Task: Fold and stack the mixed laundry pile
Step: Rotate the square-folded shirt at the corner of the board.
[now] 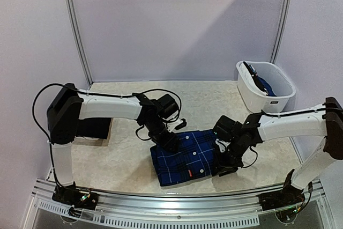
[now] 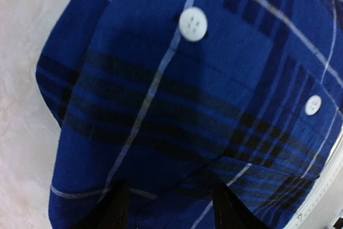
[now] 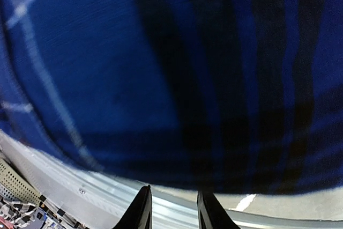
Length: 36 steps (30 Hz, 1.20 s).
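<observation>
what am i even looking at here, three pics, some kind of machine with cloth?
These are two robot arms bolted at the near edge of a table, each ending in a two-finger gripper. The wide picture comes from a fixed camera above and behind them. The other two come from cameras on each wrist, looking past the dark fingers.

On the table lies a partly folded blue plaid shirt, with white buttons in the left wrist view. The left gripper is over the shirt's left part and the right gripper at its right edge. Whether either actually pinches cloth is unclear. A black garment lies at far left, and a white basket with more clothes stands at the back right.
</observation>
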Each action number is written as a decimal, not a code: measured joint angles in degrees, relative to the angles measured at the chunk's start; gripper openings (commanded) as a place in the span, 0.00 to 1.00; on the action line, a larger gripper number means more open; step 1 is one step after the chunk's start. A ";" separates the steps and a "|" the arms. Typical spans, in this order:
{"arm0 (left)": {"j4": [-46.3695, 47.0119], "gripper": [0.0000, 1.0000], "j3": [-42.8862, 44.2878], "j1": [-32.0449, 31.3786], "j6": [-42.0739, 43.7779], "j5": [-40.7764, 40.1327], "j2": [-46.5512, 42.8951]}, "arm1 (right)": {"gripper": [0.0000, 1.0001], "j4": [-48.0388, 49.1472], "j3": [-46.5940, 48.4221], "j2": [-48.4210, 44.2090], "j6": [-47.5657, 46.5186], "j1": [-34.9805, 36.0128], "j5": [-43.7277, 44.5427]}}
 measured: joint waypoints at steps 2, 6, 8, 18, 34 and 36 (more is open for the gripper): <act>0.24 0.50 -1.84 0.00 -0.74 -0.02 -0.04 | 0.29 -0.09 0.57 2.10 -0.09 -0.48 0.20; 2.56 0.49 -8.37 -0.07 -4.00 -0.28 -3.08 | 0.30 -0.72 3.15 6.34 -1.42 -2.78 0.68; 3.06 0.49 -11.87 -0.26 -6.45 -0.31 -6.16 | 0.30 -1.73 5.25 8.00 -2.86 -4.55 1.18; 5.49 0.54 -21.40 -9.57 -20.83 1.16 -13.88 | 0.31 -7.67 24.76 21.05 -14.32 -14.62 5.03; 1.42 1.00 -19.96 4.66 -26.25 -4.83 -29.99 | 0.32 -10.93 18.62 16.02 -20.00 -16.72 5.14; 2.01 1.00 -19.91 7.26 -24.74 -2.71 -27.34 | 0.32 -10.71 17.16 13.62 -19.30 -16.72 4.33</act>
